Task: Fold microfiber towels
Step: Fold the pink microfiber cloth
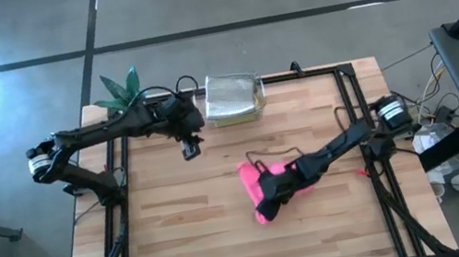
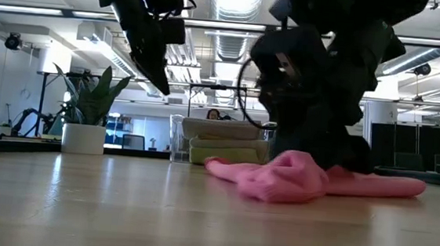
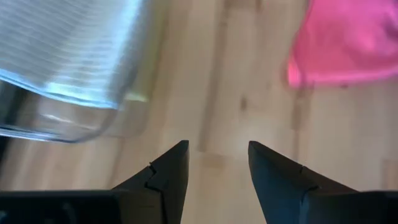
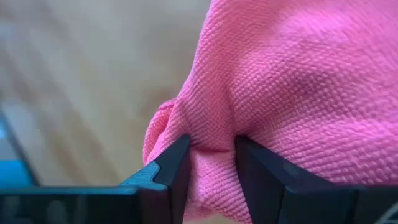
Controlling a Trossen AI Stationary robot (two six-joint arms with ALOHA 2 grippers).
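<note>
Wooden table (image 1: 228,231), bare boards over most of its top. At the far edge, clear plastic tray (image 1: 233,98): pale folded cloths stacked inside, two layers readable in the low view, cream over a greenish one; exact count and colours beyond that not clear. Judged as the place for finished towels.

Mid-table, toward the right: pink towel (image 1: 253,180), bunched and rumpled, lying on the boards, not yet flat or squared. Step in hand, by the look of it: gathering or lifting a fold of this towel to begin or redo its fold.

Right gripper (image 4: 210,152) down on the towel, fingers pinched narrow on a ridge of pink cloth, fabric bulging between and above them.

Left gripper (image 3: 216,163) hovering above the table near the tray, fingers apart, nothing between them, only bare wood below; towel's edge visible farther off.

Next move, likely: draw the pinched fold up and across, spread the cloth flat first, probably with the left gripper catching a second corner. Risk: a single pinch dragging the whole bundle instead of opening it.
</note>
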